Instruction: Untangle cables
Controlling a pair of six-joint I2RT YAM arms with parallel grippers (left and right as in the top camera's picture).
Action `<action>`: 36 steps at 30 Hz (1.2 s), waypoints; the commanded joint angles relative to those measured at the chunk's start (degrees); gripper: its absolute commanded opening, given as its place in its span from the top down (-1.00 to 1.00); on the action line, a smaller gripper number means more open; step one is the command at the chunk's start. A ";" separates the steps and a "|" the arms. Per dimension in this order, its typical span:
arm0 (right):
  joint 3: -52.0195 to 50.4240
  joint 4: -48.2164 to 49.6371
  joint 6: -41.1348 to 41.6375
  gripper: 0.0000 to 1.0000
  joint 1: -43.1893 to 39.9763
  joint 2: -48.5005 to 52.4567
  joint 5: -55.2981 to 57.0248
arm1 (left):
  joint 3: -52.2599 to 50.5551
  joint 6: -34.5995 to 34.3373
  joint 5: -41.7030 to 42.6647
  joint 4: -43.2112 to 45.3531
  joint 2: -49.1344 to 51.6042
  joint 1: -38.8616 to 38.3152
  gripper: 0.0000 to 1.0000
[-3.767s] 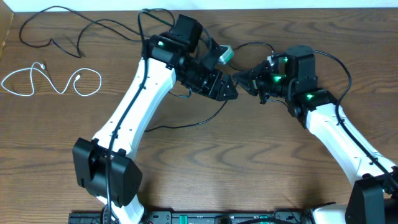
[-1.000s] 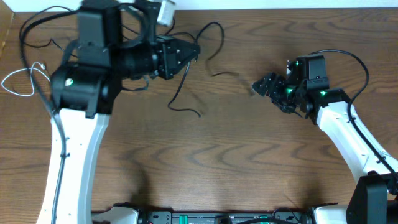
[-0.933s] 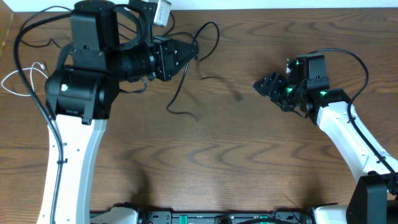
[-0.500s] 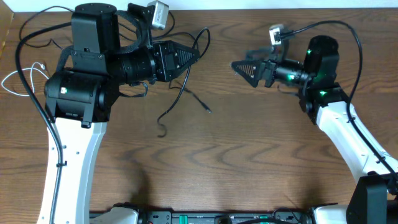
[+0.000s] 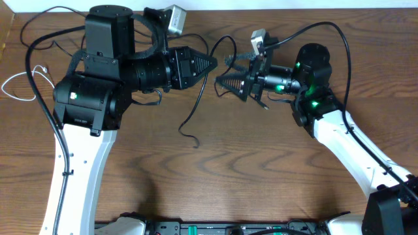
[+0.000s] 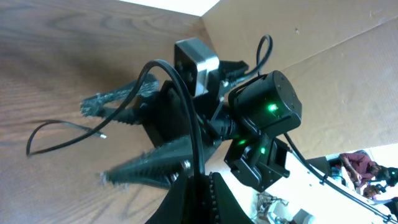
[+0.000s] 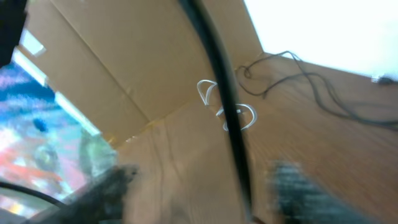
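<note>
My left gripper is shut on a thin black cable, which loops up past its tip and hangs down to a free end near the table. In the left wrist view the jaws pinch that cable. My right gripper faces the left one almost tip to tip. Its blurred fingers stand apart, open, and the black cable runs between them without being pinched. A white cable lies at the far left, also seen from the right wrist.
Another thin black cable lies on the wood near the back edge. The left arm's big black body hangs over the left part of the table. Cardboard walls stand at the left and right sides.
The right gripper has swung left and up to meet the left gripper, and its fingers now straddle the held cable. The left gripper shifted slightly right, and the cable's free end swung.
</note>
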 commanded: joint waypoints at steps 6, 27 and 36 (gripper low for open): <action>0.37 -0.09 -0.24 0.66 0.02 -0.07 3.56 | 0.90 -0.24 0.70 -0.13 0.02 -0.02 0.85; 0.37 -3.23 1.44 0.97 0.02 -0.07 4.35 | 0.87 -0.17 -13.09 -6.05 0.24 -0.02 0.81; 0.37 -3.87 2.71 0.97 0.15 -0.07 4.09 | 0.90 7.37 -18.43 -7.98 0.24 -0.02 -0.18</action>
